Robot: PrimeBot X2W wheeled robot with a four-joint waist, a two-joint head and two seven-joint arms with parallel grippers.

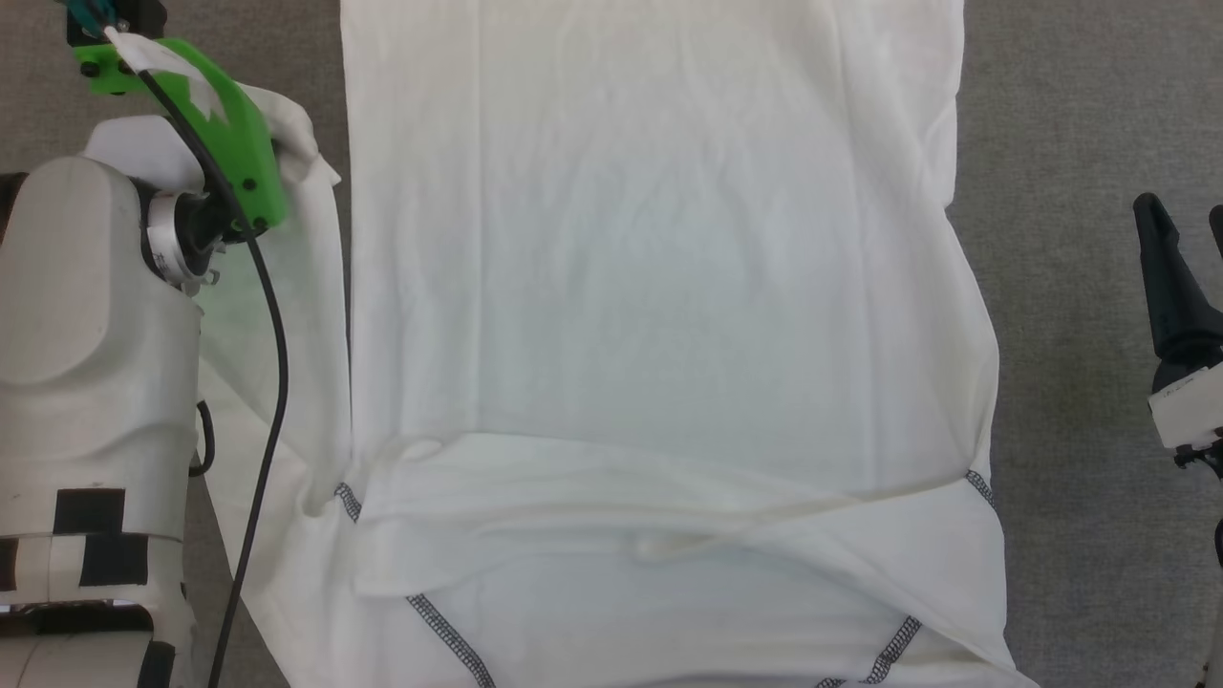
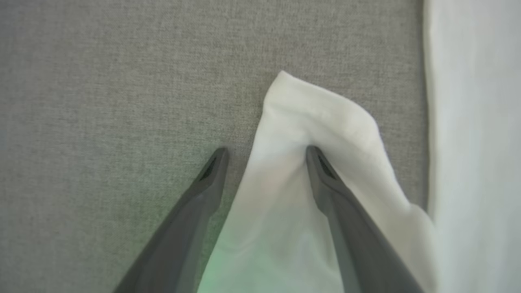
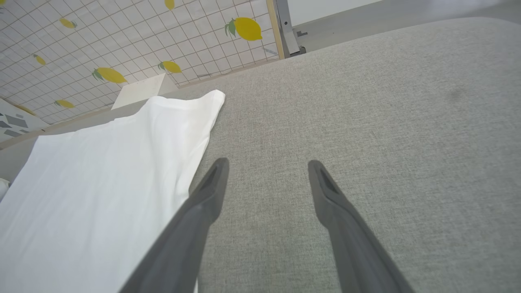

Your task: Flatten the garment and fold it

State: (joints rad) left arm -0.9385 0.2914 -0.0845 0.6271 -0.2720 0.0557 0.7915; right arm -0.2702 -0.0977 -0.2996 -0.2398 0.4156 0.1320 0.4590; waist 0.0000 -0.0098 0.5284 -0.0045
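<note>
My left gripper stands wide over the sleeve, at the left edge of the garment, which lies spread on the grey surface. My right gripper, also wide, holds nothing, right of the garment. I judge the step is folding the sleeve; next I must close on it.

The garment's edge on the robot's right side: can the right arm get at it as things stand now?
Probably yes. The right gripper hangs open over the grey surface, and the garment lies just beside it, with nothing between them.
</note>
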